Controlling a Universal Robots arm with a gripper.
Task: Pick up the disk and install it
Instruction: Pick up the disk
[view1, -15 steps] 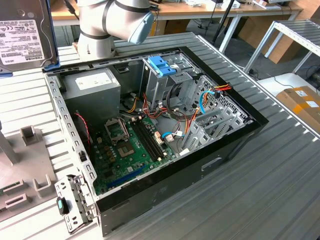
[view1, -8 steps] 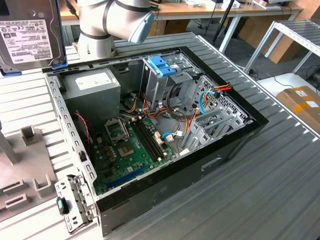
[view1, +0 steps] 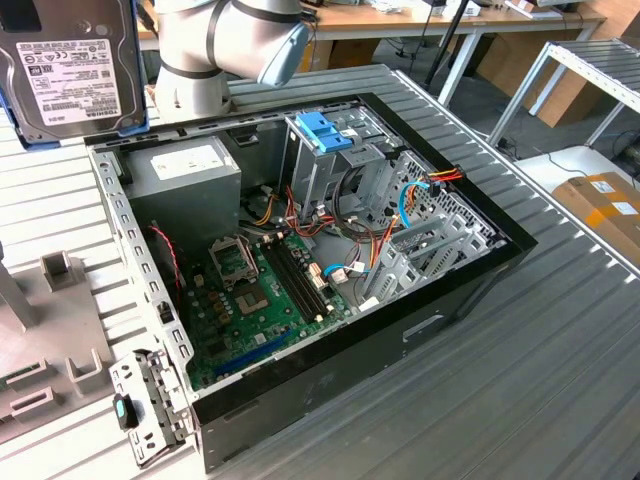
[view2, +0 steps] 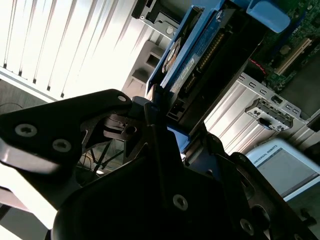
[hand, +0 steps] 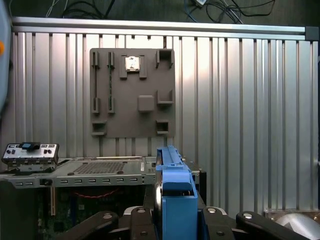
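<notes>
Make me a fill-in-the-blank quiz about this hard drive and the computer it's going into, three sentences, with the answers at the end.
1. The pincer is ___ on the disk.
2. The plastic bracket edging the disk is ___.
3. Inside the open case, the grey power supply carries a ___ sticker.
Missing words: shut; blue; white.
</notes>
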